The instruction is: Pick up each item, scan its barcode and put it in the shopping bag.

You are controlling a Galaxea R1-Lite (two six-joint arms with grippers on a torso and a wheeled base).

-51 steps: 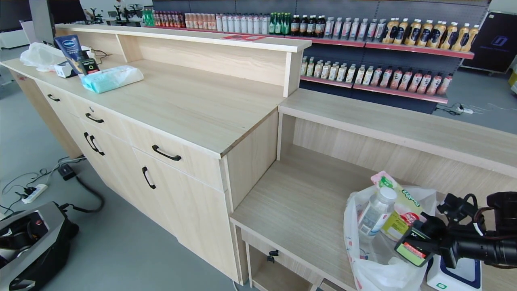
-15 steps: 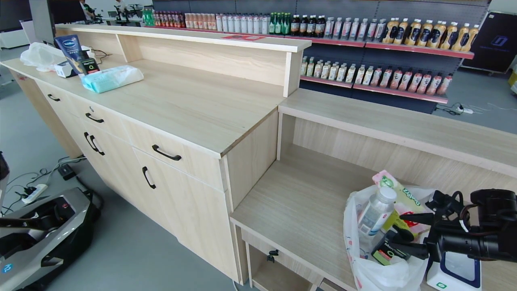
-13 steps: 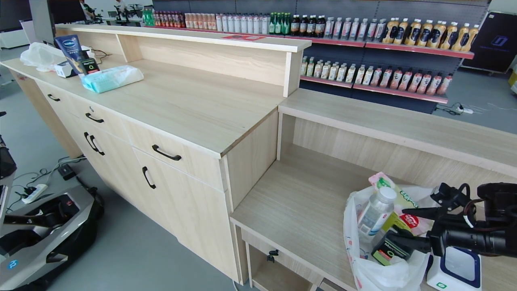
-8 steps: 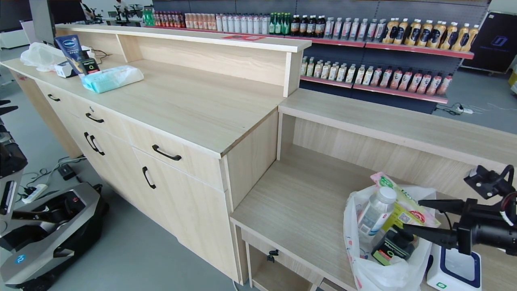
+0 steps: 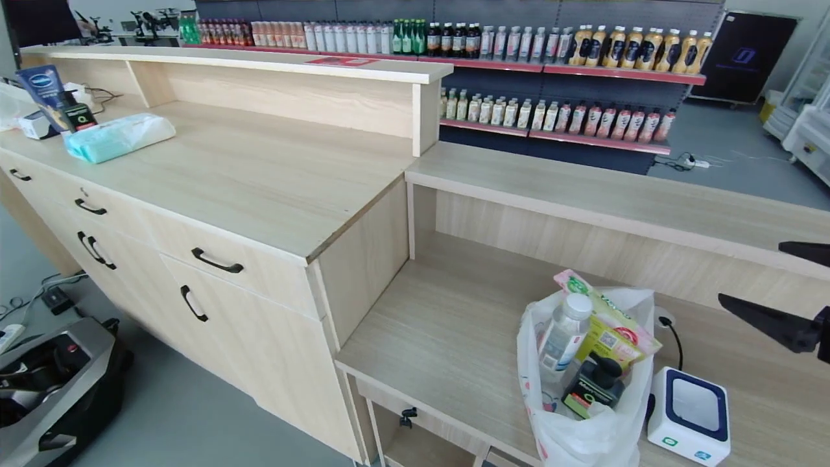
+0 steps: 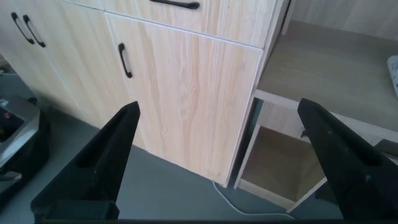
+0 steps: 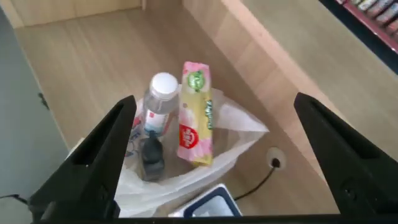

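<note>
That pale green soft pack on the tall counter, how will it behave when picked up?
The soft pack looks pillowy and wrinkled, so it will probably squash and sag when gripped. Its plastic-looking wrap may be slippery. Lying flat, it seems unlikely to roll.

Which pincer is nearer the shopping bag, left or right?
Right. The right pincer is open above and beside the shopping bag; the left pincer is down by the cabinet door, well away.

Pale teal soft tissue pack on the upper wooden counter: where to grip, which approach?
Probably pinch the pale teal soft tissue pack across its narrow width, near the middle, coming straight down. It lies flat and long on the light wooden counter with both long sides free; the blue tube and small black box stand by its left end.
</note>
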